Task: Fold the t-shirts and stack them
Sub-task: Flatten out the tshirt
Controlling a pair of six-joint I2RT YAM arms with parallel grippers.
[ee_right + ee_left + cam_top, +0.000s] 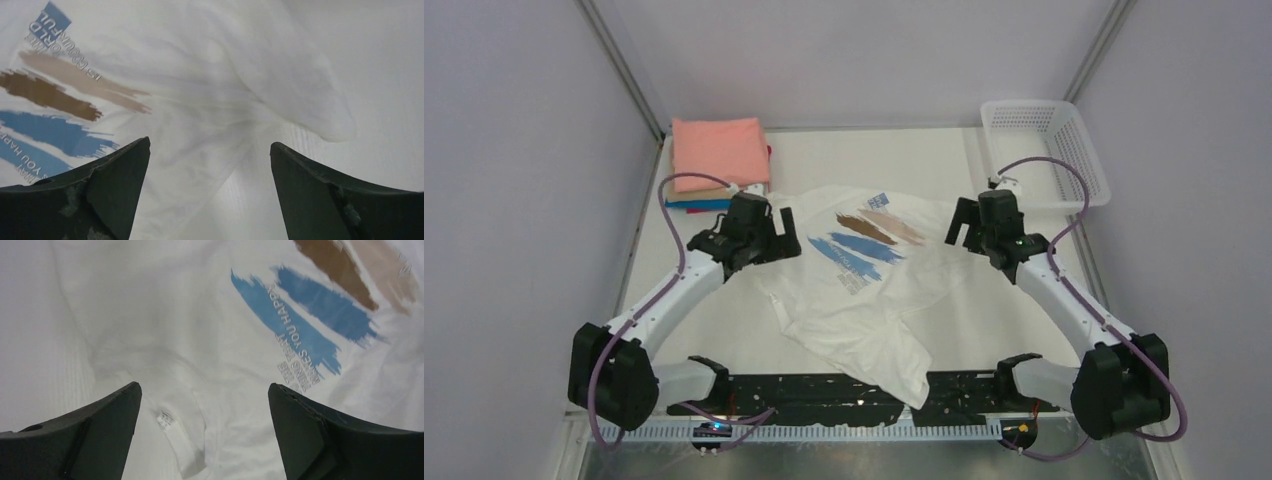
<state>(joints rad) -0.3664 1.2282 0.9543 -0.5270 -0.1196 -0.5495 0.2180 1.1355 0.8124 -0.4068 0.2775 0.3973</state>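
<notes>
A white t-shirt [864, 290] with blue and brown brushstroke print lies rumpled and unfolded in the middle of the table, one end hanging over the near edge. A stack of folded t-shirts [720, 150], salmon-pink on top with tan, blue and magenta edges under it, sits at the back left. My left gripper [786, 232] is open above the shirt's left edge; the left wrist view shows the collar and label [165, 421] between its fingers. My right gripper [960, 226] is open over the shirt's right edge [210, 140], holding nothing.
A white plastic mesh basket [1044, 150] stands at the back right. A black perforated rail [824, 390] runs along the near edge between the arm bases. Grey walls close in the table on three sides.
</notes>
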